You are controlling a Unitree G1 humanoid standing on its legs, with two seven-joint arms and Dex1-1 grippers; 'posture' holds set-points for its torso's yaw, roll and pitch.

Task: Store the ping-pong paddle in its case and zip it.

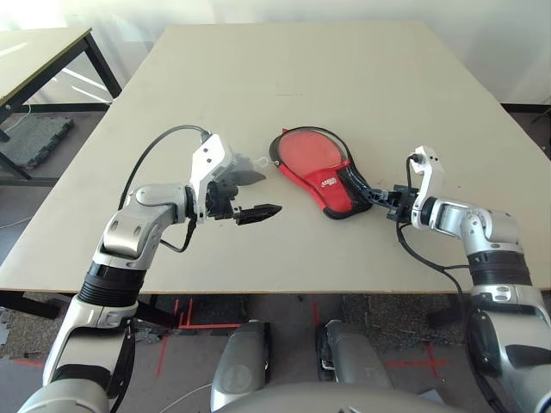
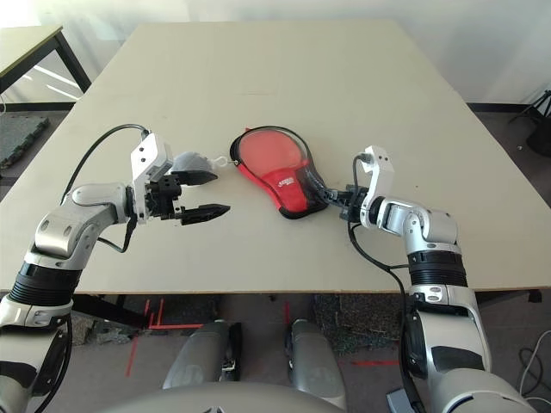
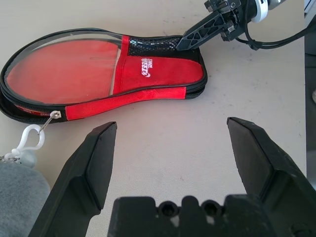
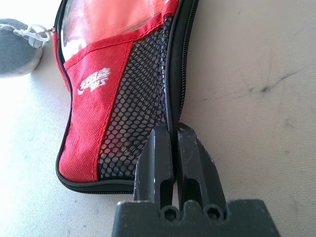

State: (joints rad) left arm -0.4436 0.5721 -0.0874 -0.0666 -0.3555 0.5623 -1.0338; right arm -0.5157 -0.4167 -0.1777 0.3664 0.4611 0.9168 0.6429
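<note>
The case (image 1: 320, 176) lies flat on the beige table (image 1: 344, 77), round end toward the far left. The red face of the ping-pong paddle (image 3: 59, 64) shows through its clear panel; the handle is hidden under the red and mesh part. My right gripper (image 4: 173, 132) is shut on the black zip rim at the case's narrow end, beside the mesh pocket (image 4: 131, 108). My left gripper (image 1: 258, 196) hovers open just left of the case with nothing between its fingers (image 3: 94, 158). A zip pull with a white clip (image 3: 30, 137) hangs at the round end.
A small pale grey pouch (image 1: 245, 168) lies by the left gripper, touching the white clip. A second table (image 1: 43, 52) stands at the far left, with a dark mat (image 1: 34, 138) on the floor below. The table's near edge runs just under both forearms.
</note>
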